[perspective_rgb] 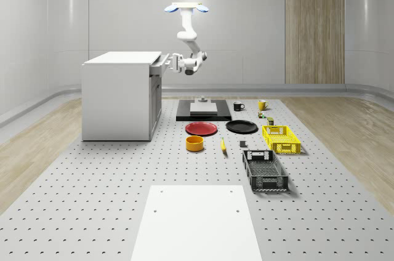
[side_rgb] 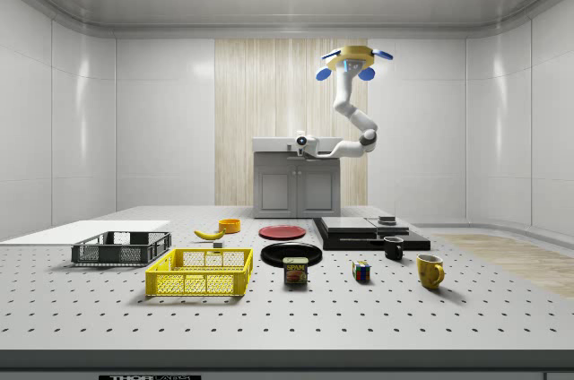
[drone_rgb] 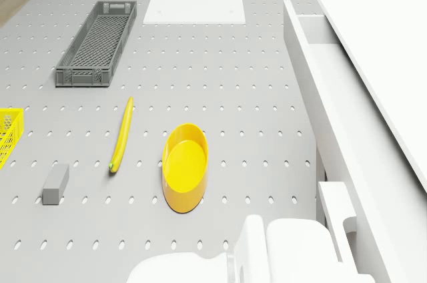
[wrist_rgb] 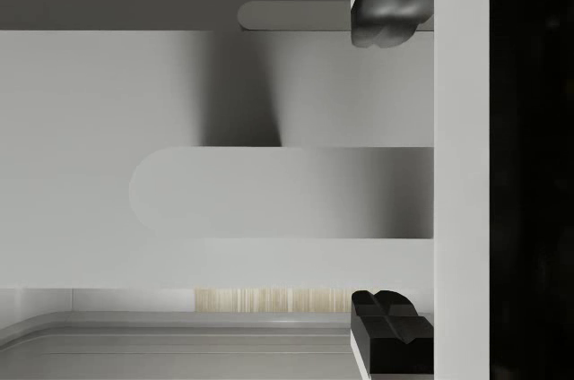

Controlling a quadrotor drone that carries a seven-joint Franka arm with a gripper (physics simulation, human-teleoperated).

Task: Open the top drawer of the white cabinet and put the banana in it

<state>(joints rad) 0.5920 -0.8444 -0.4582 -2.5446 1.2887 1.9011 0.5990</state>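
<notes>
Wrist view cut both fingertips off at the picture's edges; they stood apart, one on each side of the top drawer's handle, not pressing on it, so the gripper was open around the handle. The drone hovered beside the white cabinet, over the table. The top drawer stood partly pulled out, its inside mostly hidden. The banana lay on the table beside the yellow bowl. A can read "SPAM".
</notes>
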